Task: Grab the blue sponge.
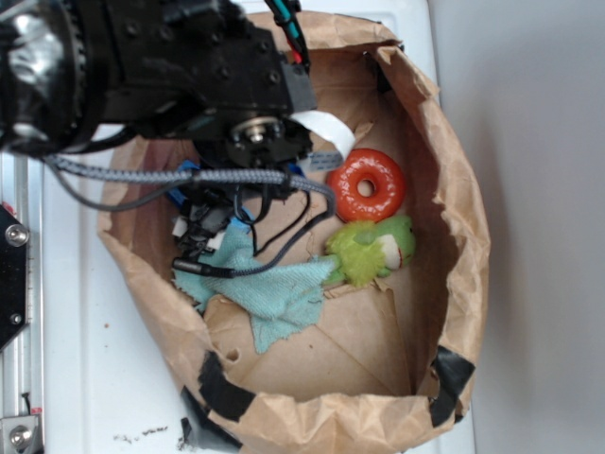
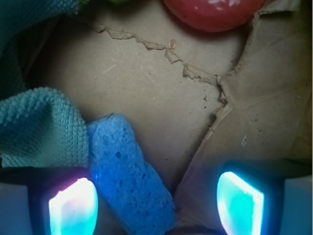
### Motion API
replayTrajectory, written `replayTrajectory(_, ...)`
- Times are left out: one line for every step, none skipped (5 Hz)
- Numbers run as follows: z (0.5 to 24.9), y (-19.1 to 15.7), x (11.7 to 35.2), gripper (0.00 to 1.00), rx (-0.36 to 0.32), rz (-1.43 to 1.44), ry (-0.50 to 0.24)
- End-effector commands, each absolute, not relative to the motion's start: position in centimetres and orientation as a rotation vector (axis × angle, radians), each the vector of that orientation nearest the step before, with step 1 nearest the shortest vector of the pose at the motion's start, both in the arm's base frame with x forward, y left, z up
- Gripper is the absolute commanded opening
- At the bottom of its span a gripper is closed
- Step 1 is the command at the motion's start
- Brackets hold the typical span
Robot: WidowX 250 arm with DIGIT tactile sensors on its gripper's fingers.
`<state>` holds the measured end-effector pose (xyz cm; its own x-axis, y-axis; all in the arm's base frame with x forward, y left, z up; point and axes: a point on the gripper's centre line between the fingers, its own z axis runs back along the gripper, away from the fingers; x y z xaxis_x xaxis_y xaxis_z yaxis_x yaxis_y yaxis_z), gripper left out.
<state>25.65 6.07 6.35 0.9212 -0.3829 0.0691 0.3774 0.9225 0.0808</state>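
Note:
The blue sponge (image 2: 128, 171) lies flat on the brown paper floor of the bag, slanting from upper left to lower right. My gripper (image 2: 156, 205) is open just above it, with the glowing left pad (image 2: 73, 208) close beside the sponge's left side and the right pad (image 2: 239, 203) well clear to the right. The sponge sits between the jaws, nearer the left one. In the exterior view the arm and cables (image 1: 227, 180) cover the gripper and hide the sponge.
A pale teal woven cloth (image 2: 41, 127) (image 1: 269, 284) touches the sponge's upper left. An orange ring (image 1: 367, 183) (image 2: 212, 12) and a green plush toy (image 1: 371, 251) lie beyond. The paper bag wall (image 1: 463, 246) rings everything; a fold ridge (image 2: 215, 127) runs under the right pad.

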Motion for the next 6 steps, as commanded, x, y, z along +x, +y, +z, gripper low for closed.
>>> replayTrajectory(6.0,4.7,25.9,1.00,0.143,-0.437,-0.118)
replayTrajectory(4.6,3.9,26.4,1.00,0.152,-0.466,-0.108)
replayTrajectory(3.3,2.1,26.2,1.00,0.215,-0.497,-0.121)
replayTrajectory(2.5,1.2,25.9,1.00,0.244,-0.521,-0.140)
replayTrajectory(2.7,1.3,25.8,0.00,0.238,-0.496,-0.154)
replayTrajectory(3.1,1.6,25.9,0.00,0.228,-0.497,-0.161)
